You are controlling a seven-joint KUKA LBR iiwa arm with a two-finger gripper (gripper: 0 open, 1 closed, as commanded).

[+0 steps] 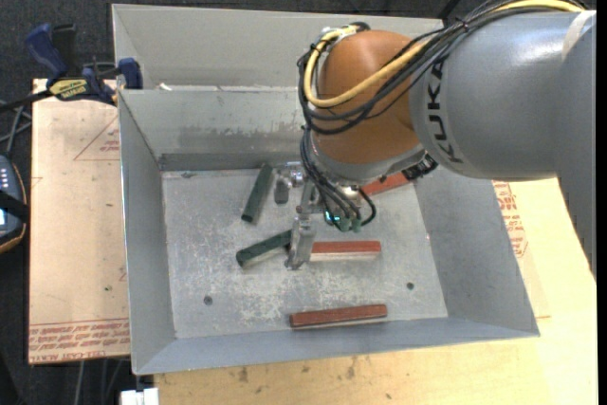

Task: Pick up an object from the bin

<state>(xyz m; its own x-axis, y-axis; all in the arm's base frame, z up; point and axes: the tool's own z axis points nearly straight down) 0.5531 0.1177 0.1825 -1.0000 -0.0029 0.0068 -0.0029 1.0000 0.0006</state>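
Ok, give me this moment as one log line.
gripper low, mid-bin | between dark green bar and red bar | grasp unclear | second green bar farther back, second red bar near front wall

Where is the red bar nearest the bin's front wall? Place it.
In the camera view, the front red bar lies along the bin's front wall, right of centre, below the other red bar and the end effector.

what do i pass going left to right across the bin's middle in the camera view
flat dark green bar → end effector → middle red bar; tilted green bar and front red bar overlap them, left out
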